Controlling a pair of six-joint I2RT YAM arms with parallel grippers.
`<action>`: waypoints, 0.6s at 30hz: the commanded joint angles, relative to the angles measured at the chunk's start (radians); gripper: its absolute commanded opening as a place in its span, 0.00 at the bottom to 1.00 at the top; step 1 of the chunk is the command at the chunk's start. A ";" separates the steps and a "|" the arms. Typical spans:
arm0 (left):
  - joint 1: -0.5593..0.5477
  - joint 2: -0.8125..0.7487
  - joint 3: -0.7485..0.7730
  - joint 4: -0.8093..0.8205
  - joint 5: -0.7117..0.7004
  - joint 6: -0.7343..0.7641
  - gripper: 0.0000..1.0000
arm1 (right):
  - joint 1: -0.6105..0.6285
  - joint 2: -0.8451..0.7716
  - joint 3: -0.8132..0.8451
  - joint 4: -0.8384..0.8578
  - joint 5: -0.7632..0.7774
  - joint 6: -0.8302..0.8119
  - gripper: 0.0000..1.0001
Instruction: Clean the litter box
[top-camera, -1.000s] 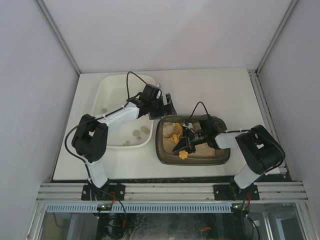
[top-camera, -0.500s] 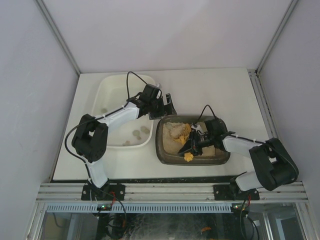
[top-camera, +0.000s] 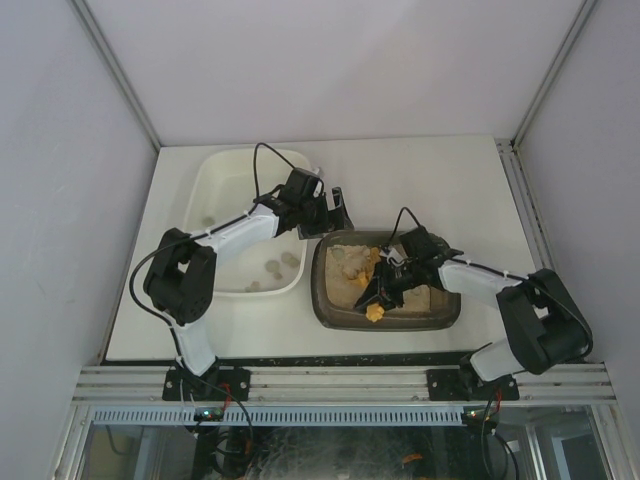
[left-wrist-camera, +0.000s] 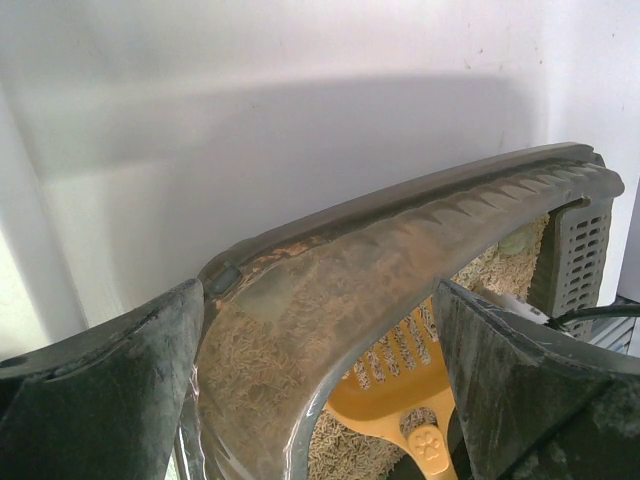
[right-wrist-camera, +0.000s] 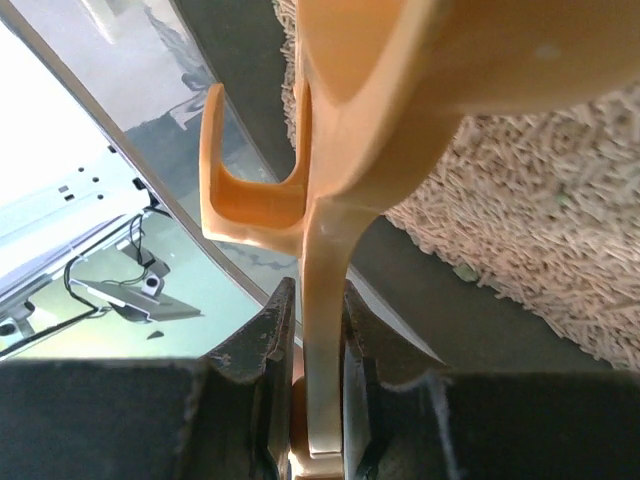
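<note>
Litter (top-camera: 345, 258) of beige pellets fills the dark litter box (top-camera: 321, 300), which sits at centre frame in the top view, just right of the white tub (top-camera: 215, 170). The right gripper (right-wrist-camera: 318, 330) is clamped on the handle of a yellow scoop (right-wrist-camera: 400, 80) whose bowl lies over the litter. The left gripper (left-wrist-camera: 320, 300) has its 2 jaws spread wide astride the box's far-left rim.
</note>
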 joint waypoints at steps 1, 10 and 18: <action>-0.014 -0.040 -0.033 0.027 0.009 0.021 0.98 | 0.043 0.083 0.054 0.043 0.012 -0.011 0.00; -0.015 -0.052 -0.032 0.032 -0.001 0.027 0.98 | 0.054 0.216 0.046 0.364 -0.028 0.111 0.00; -0.016 -0.058 -0.048 0.047 0.004 0.027 0.98 | 0.061 0.237 -0.149 0.988 -0.032 0.341 0.00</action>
